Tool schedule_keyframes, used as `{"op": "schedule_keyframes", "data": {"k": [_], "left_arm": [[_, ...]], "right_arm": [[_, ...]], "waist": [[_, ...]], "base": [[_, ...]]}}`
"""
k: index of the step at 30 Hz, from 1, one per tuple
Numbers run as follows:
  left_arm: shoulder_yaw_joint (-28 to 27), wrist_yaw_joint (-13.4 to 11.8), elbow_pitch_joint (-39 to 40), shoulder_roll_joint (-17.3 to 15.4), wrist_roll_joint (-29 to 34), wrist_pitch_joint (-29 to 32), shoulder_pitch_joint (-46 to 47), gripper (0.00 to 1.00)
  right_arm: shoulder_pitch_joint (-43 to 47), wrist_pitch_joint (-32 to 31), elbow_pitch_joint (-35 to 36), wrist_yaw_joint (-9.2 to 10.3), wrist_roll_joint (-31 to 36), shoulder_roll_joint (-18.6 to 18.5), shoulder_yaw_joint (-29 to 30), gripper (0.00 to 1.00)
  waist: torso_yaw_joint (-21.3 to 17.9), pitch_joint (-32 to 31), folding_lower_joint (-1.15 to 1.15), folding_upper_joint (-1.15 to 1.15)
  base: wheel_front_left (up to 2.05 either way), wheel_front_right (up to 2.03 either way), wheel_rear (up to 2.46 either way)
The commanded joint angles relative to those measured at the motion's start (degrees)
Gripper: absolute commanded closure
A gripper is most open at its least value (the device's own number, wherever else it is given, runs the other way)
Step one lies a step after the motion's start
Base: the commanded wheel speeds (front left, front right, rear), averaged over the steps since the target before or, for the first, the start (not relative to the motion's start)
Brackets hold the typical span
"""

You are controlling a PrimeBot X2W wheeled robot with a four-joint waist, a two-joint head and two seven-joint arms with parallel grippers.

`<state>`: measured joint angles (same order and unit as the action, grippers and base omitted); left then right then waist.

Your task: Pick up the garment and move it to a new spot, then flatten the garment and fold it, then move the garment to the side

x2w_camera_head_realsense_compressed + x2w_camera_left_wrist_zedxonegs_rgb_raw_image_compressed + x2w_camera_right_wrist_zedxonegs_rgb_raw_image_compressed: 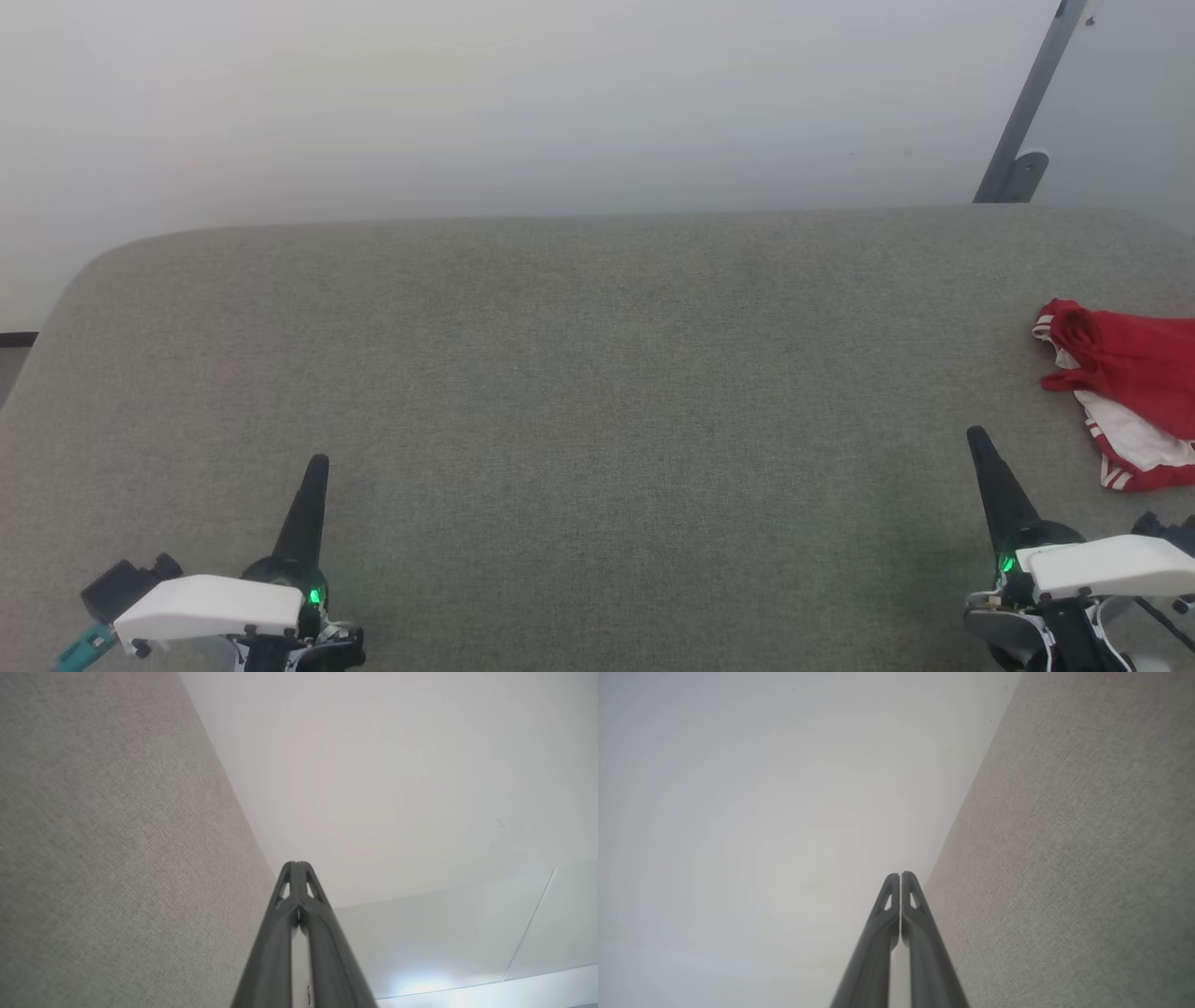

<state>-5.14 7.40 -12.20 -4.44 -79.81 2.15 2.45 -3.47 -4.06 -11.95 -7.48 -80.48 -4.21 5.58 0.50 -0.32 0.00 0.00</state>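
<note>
your right gripper [980, 444] and left gripper [318, 467] sit clenched, empty; the garment [1130, 369] looks limp and light, so pinch its bunched red ridge.

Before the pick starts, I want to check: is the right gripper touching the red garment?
Apart. The head view shows bare grey surface between the right gripper and the garment, which lies crumpled further to the right.
</note>
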Motion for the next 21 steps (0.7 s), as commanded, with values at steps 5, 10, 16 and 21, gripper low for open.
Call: {"op": "schedule_keyframes", "data": {"k": [5,10,16,21], "left_arm": [[-0.4,0.1,-0.2,0.2,-3.1,0.9,1.6,1.00],[-0.4,0.1,-0.5,0.4,-5.1,1.5,2.0,1.00],[-0.5,0.1,-0.9,0.6,-7.4,2.2,2.8,1.00],[-0.6,0.1,-1.2,0.7,-8.7,2.7,3.0,1.00]], "right_arm": [[-1.3,-0.6,-0.4,-0.02,-2.6,0.3,0.2,1.00],[-1.7,-1.0,-0.7,-0.02,-4.4,0.5,0.4,1.00],[-2.0,-1.4,-1.1,-0.02,-6.6,0.7,0.6,1.00],[-2.3,-1.7,-1.4,-0.02,-7.9,0.9,0.7,1.00]], "waist": [[-0.1,0.1,0.00,0.00],[-0.1,0.1,0.00,0.00],[-0.2,0.2,0.00,0.00],[-0.3,0.3,0.00,0.00]], "base": [[0.00,0.00,0.00],[0.00,0.00,0.00],[0.00,0.00,0.00],[0.00,0.00,0.00]]}}
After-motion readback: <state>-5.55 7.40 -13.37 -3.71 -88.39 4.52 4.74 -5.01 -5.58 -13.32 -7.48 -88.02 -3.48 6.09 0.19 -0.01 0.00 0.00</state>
